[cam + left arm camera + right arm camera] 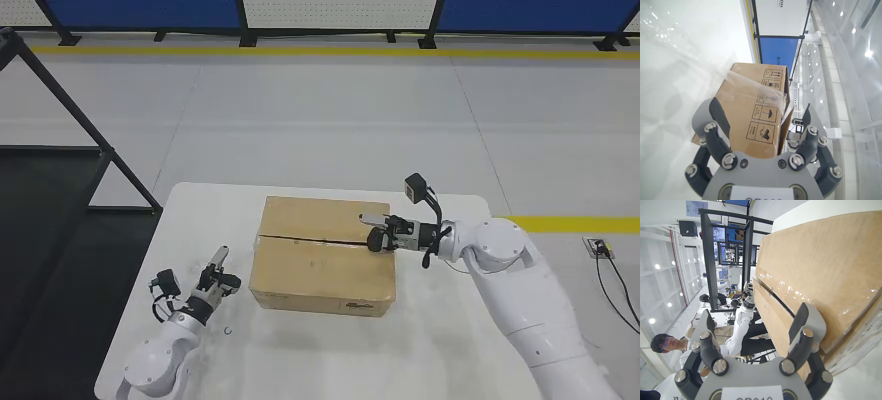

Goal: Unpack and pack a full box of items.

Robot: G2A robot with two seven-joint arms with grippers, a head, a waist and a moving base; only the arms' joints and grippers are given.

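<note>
Box (320, 258) at table (440, 330) centre; right gripper (755, 309) over its top seam, jaws wide, empty; left gripper (761, 103) beside it, likewise.

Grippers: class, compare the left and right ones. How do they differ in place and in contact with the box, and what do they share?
The left gripper hangs low over the table beside the box's left side; the right gripper is over the box's top, at its right end. The left gripper stands apart from the box; the right gripper has one finger at the seam, seemingly touching. Both are open and hold nothing.
</note>
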